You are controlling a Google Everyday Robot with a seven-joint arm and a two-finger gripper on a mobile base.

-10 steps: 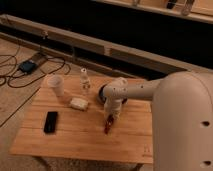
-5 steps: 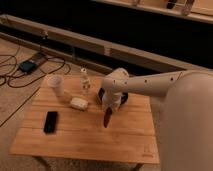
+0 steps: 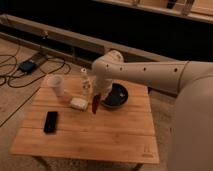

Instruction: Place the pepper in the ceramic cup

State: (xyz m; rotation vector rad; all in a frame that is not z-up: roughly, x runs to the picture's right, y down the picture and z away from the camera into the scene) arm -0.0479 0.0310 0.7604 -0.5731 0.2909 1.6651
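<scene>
The pepper [image 3: 94, 105] is a slender dark-red chili that hangs point-down from my gripper [image 3: 96, 96], lifted above the wooden table [image 3: 90, 132]. The gripper is shut on its upper end, just left of the dark bowl. The ceramic cup [image 3: 56, 85] is a plain white tapered cup standing upright at the table's back left corner, well to the left of the gripper. My white arm reaches in from the right and hides part of the bowl.
A small clear bottle [image 3: 85, 81] stands between cup and gripper. A pale flat item [image 3: 78, 103] lies just left of the pepper. A dark round bowl [image 3: 116, 96] sits behind the gripper. A black phone [image 3: 50, 121] lies front left. Cables [image 3: 30, 67] run on the floor.
The gripper has risen off the table with the pepper and moved left and back, toward the bottle and the bowl.
</scene>
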